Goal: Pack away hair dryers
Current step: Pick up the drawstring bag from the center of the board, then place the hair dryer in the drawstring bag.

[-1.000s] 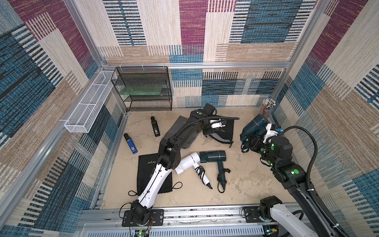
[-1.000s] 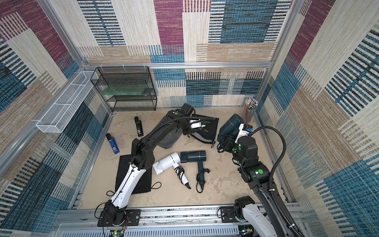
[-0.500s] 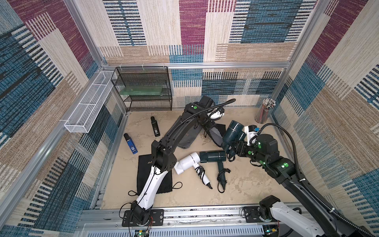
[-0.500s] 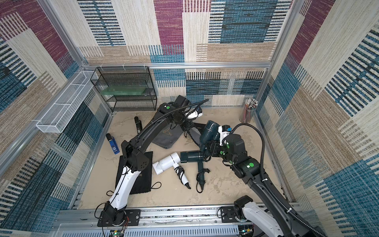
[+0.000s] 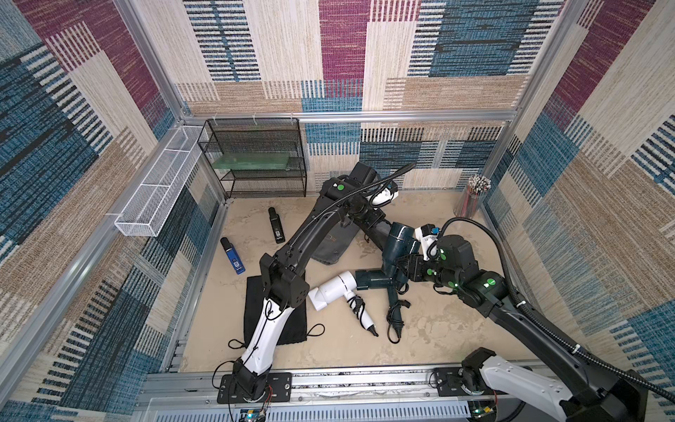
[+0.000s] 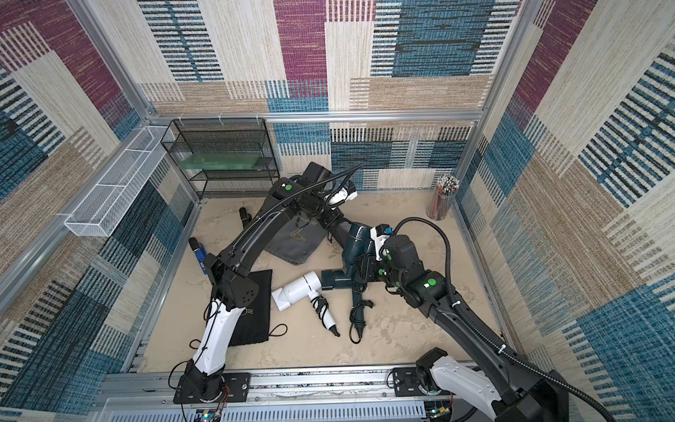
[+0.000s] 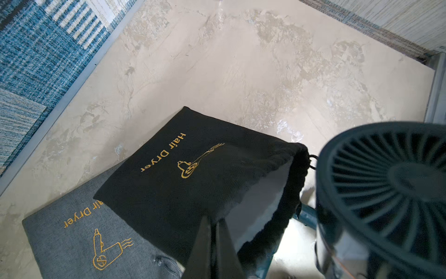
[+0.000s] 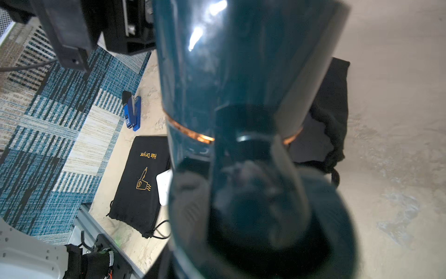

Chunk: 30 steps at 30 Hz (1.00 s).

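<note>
Your right gripper (image 5: 403,263) is clamped on a teal hair dryer (image 5: 399,239). It is held off the table (image 5: 438,329), its finned rear grille just beside the open mouth of the black pouch (image 7: 193,169). Your left gripper (image 7: 212,221) pinches that pouch's rim, fingers closed. Gold print reads "Hair Dryer" on it, on the grey pouch (image 7: 72,241) beneath and on the flat black pouch (image 8: 142,178). The white hair dryer (image 5: 334,290) and second teal dryer (image 5: 374,279) lie end to end. A second ago the held dryer was near the pencil cup (image 5: 471,197).
</note>
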Tool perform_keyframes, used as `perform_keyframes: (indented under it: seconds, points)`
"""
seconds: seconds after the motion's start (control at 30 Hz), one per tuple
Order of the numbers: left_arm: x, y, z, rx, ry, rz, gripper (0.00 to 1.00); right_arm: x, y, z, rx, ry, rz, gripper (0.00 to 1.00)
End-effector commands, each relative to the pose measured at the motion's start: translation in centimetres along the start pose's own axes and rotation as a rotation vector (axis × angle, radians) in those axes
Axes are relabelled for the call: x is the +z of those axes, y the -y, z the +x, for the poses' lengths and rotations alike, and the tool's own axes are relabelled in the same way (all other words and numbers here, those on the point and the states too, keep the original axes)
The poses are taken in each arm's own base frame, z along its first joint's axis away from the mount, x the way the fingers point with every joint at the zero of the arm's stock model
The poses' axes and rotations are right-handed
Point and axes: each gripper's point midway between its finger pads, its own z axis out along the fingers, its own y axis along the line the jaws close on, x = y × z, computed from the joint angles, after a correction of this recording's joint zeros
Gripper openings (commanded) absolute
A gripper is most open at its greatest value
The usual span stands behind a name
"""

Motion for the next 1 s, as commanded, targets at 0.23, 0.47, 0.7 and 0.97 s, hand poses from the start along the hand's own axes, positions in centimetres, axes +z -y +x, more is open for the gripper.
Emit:
perform_keyframes:
  seconds: [0.23, 0.47, 0.7, 0.97]
  points:
    - [-1.1, 1.2, -0.8, 0.002, 0.030, 0.032, 0.00, 1.3, -3.2, 2.0, -0.025, -0.158, -0.217, 0.00]
    - [-2.7, 2.6, -1.5, 0.012, 0.061, 0.069, 0.00, 1.6, -2.5, 2.6, 0.017, -0.213, -0.255, 0.00]
    - [-3.7, 4.6, -1.9, 0.046, 0.073, 0.101, 0.00, 1.6, -3.3, 2.7, 0.026, -0.236, -0.332, 0.00]
    - [-3.9, 6.5, -1.9, 0.061, 0.071, 0.134, 0.00, 1.4, -3.7, 2.4, 0.028, -0.230, -0.357, 0.00]
